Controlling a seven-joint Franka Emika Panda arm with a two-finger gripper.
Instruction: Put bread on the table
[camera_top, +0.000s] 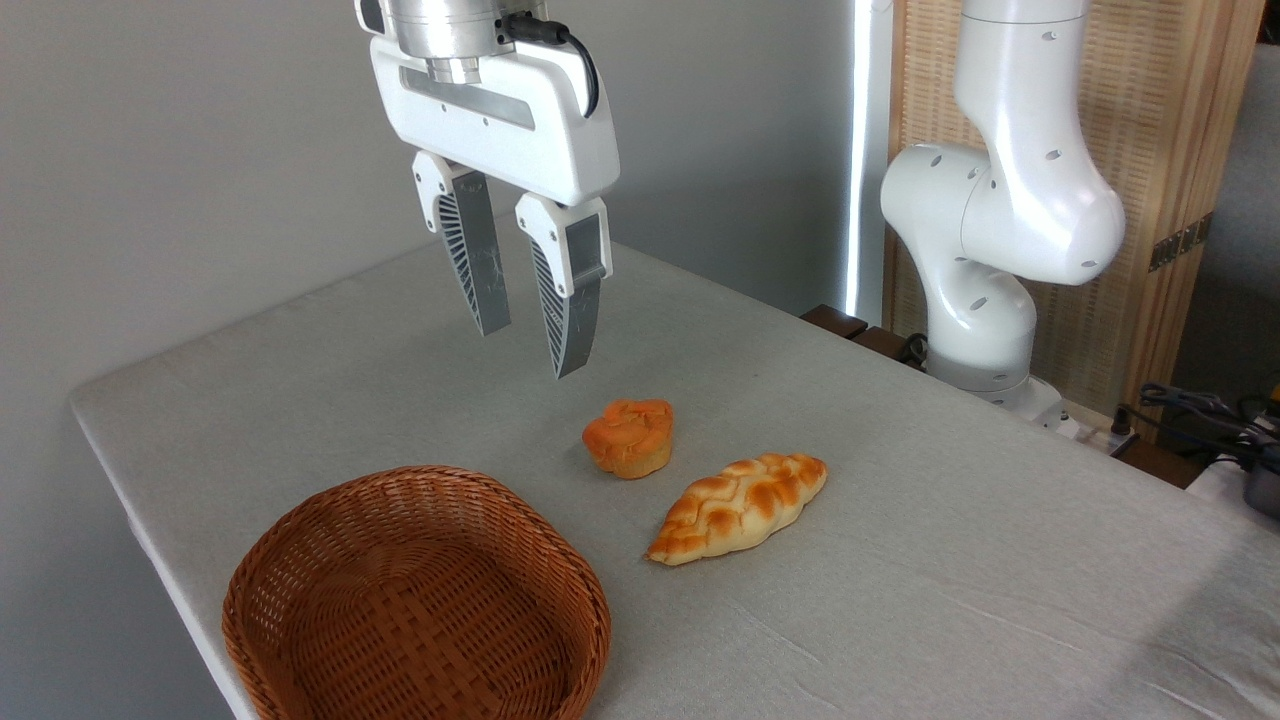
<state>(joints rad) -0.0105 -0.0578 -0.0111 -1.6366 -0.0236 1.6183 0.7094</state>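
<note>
The bread (738, 506), a long braided loaf with golden ridges, lies flat on the grey-clothed table (950, 520), right of the basket. My gripper (530, 345) hangs well above the cloth, up and to the left of the loaf. Its two ribbed fingers are parted and hold nothing.
A small round orange muffin-shaped bun (629, 436) sits just left of and behind the loaf. A brown wicker basket (415, 600) stands hollow at the front left, near the table edge. The arm's white base (985, 250) rises at the back right, with cables (1200, 410) beside it.
</note>
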